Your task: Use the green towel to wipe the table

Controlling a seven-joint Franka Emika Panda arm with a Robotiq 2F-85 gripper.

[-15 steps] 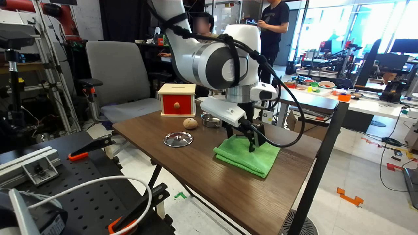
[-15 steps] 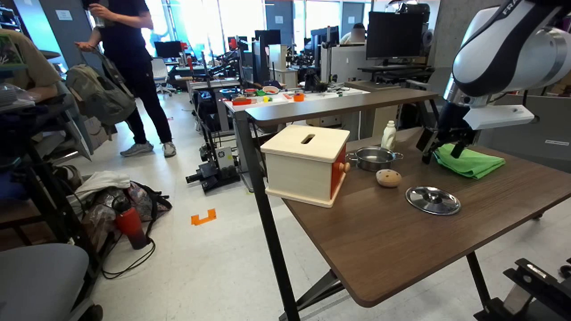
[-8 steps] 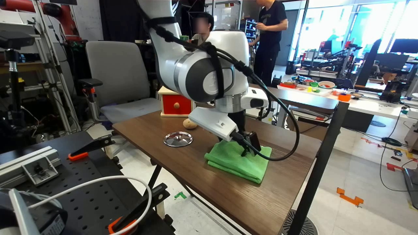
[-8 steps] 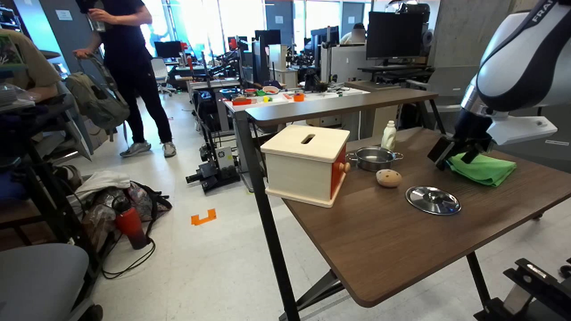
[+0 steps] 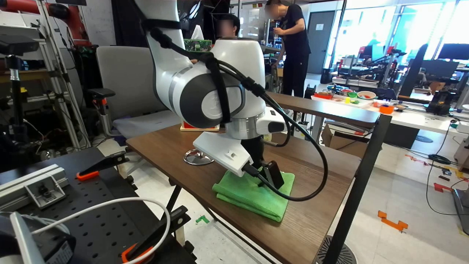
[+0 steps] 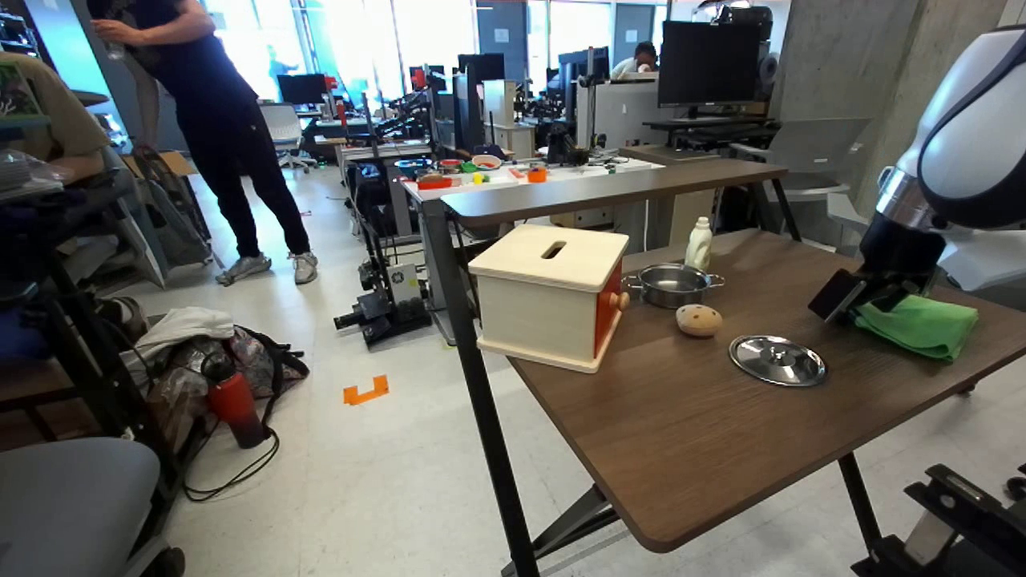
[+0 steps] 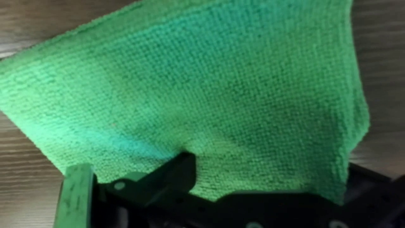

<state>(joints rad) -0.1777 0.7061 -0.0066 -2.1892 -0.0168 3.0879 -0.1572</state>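
lid point(image 6: 777, 361) near towel point(image 6: 918, 328), free tabletop point(image 6: 866, 385) seemingly between

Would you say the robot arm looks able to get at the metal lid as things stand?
Probably yes, once the gripper leaves the towel: the metal lid lies uncovered nearby, and neither the pot nor the speckled object stands between lid and gripper.

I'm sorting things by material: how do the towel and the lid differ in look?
The towel is dull green cloth; the lid is shiny, silvery metal. The towel is folded, with corners; the lid is round, with a knob on top. Both rest on the brown table.
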